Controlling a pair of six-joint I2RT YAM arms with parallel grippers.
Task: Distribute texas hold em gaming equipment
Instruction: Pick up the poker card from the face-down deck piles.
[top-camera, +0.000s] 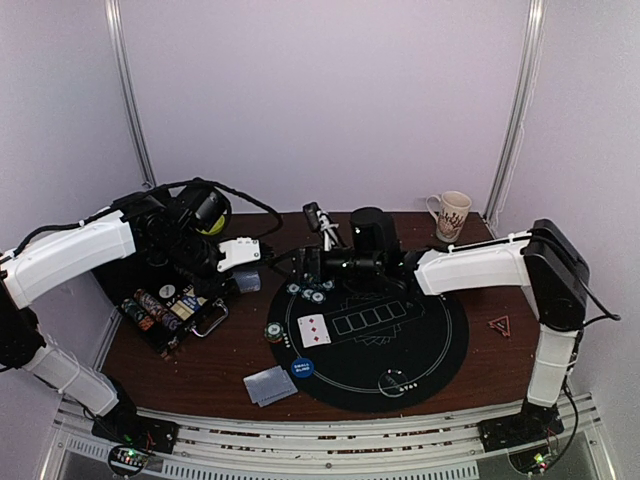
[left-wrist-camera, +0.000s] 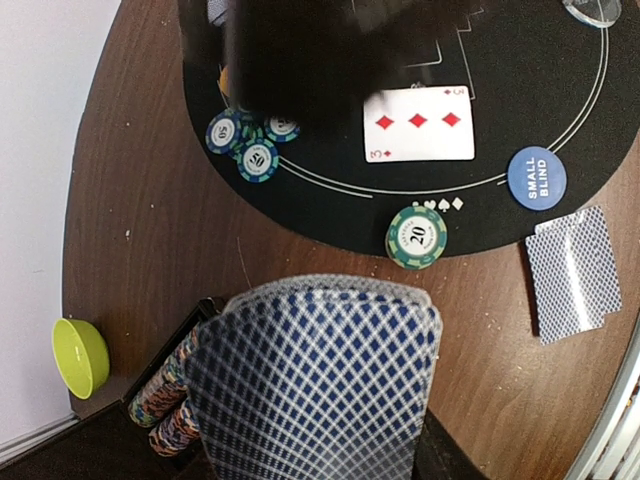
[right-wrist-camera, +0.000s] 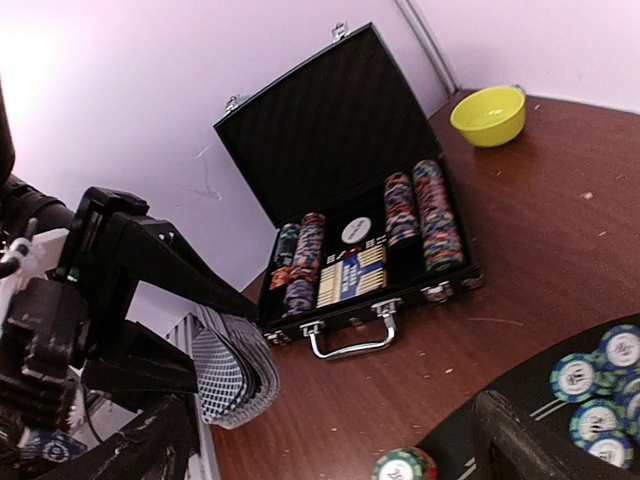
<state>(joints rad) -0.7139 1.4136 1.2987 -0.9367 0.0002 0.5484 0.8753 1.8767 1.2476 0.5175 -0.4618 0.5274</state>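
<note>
My left gripper (top-camera: 245, 274) is shut on a fanned deck of blue-backed cards (left-wrist-camera: 315, 380), held above the wood between the chip case and the mat; the deck also shows in the right wrist view (right-wrist-camera: 228, 375). My right gripper (top-camera: 306, 268) is open and empty, its fingers (right-wrist-camera: 520, 445) spread wide, hovering over three teal chips (left-wrist-camera: 250, 140) at the mat's far left. On the mat lie a face-up three of diamonds (left-wrist-camera: 418, 122), a blue small-blind button (left-wrist-camera: 537, 177) and a clear disc (top-camera: 400, 384). A "20" chip stack (left-wrist-camera: 416, 236) sits at the mat's edge. Two face-down cards (left-wrist-camera: 573, 272) lie on the wood.
The open black chip case (right-wrist-camera: 350, 130) holds rows of chips (right-wrist-camera: 432, 215) and a boxed deck, left of the mat (top-camera: 430, 340). A green bowl (right-wrist-camera: 489, 115) sits behind it. A patterned mug (top-camera: 452, 215) stands back right, and a small red triangle (top-camera: 499, 324) lies right of the mat.
</note>
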